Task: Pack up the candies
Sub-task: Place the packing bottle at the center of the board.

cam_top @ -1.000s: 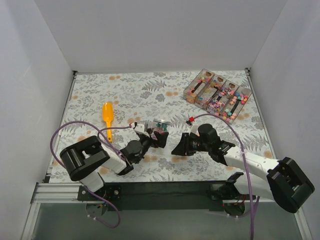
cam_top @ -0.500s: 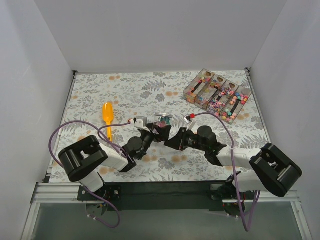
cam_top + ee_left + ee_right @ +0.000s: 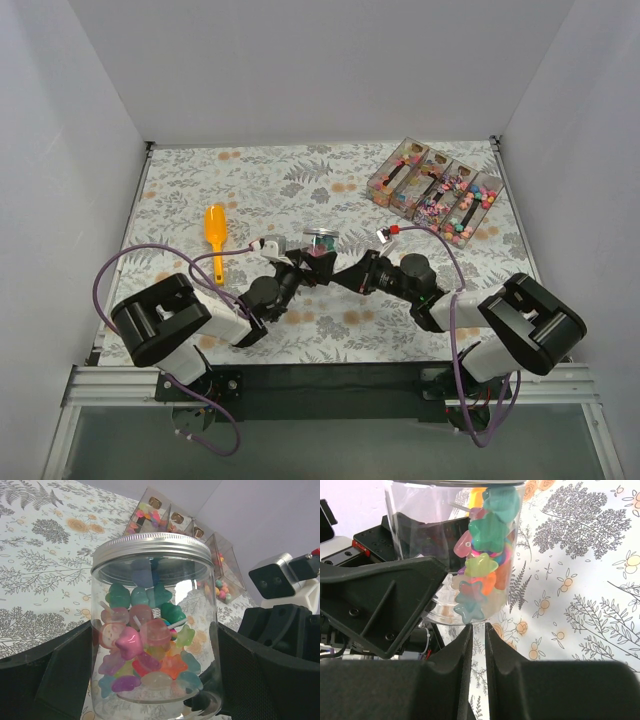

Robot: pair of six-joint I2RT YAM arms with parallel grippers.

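Enclosure: plain white walls (image 3: 320, 70) on three sides. The worktop (image 3: 250, 180) is covered by a white cloth (image 3: 470, 275) printed with grey ferns and orange flowers.

Task item: the candies (image 3: 145, 645), small translucent sweets in pink, green, teal, orange and purple, fill most of a clear plastic jar (image 3: 155, 605). The jar stands upright with its silver metal lid (image 3: 152, 547) in place. In the overhead view it is near the centre of the worktop, between the two arms. More candies lie in a clear box of four narrow compartments (image 3: 385, 195) at the back right corner, well apart from the jar.

Left gripper (image 3: 155, 685): the jaws are spread wide and pinch the jar's lower body, one black finger (image 3: 60, 675) against each side. Whether the jar's base rests on the cloth cannot be determined.

Right gripper (image 3: 478, 630): it points at the jar from the opposite side, with its fingertips (image 3: 465, 640) just under the base rim. The jaws are nearly pressed together, with only a thin slit between them and nothing in it. Contact with the jar cannot be confirmed.

Other item: an orange plastic scoop (image 3: 215, 232) lies flat on the cloth at the left. Its handle points towards the near edge, and it is clear of both arms.
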